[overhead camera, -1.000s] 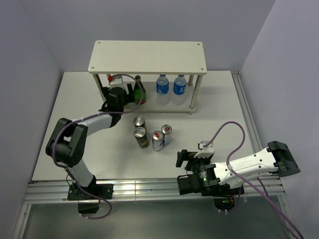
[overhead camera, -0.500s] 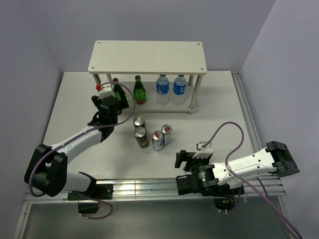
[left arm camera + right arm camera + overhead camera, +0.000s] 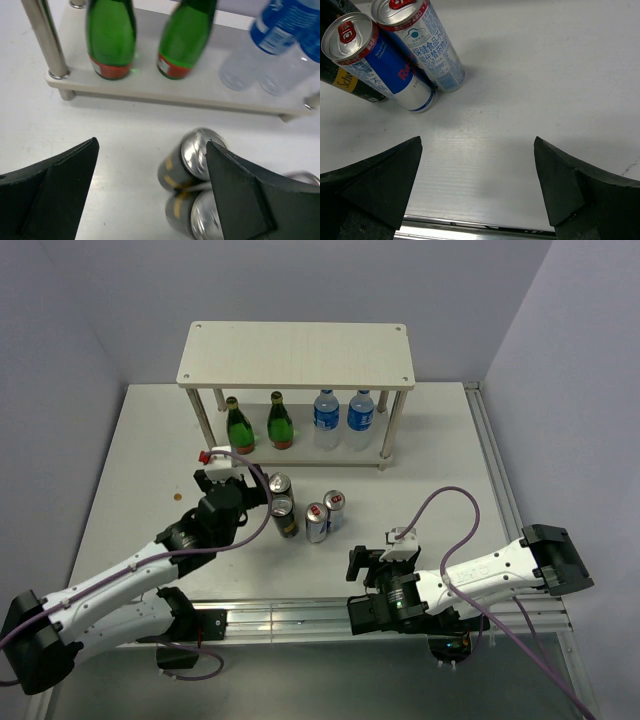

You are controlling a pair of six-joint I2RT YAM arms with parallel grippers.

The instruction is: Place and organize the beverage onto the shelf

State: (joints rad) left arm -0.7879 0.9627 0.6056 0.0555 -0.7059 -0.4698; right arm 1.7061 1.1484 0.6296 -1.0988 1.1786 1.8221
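right pincer point(image 3: 477, 145) spread and idle by the slim cans point(image 3: 395, 60); left pincer point(image 3: 152, 145) has backed off the shelf point(image 3: 297, 352), spread wide over the black cans point(image 3: 192, 160) on the surface point(image 3: 430, 460), and both green bottles point(image 3: 111, 35) now stand on its lower tier, so four cans to go

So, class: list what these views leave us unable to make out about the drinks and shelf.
- Top view: rear of the shelf's lower tier, under its top board; print on the black cans and blue-silver-red cans, too small.
- Left wrist view: green bottles' necks and water bottles' caps, cut off by the upper edge.
- Right wrist view: a black can, mostly behind the blue-silver-red cans.
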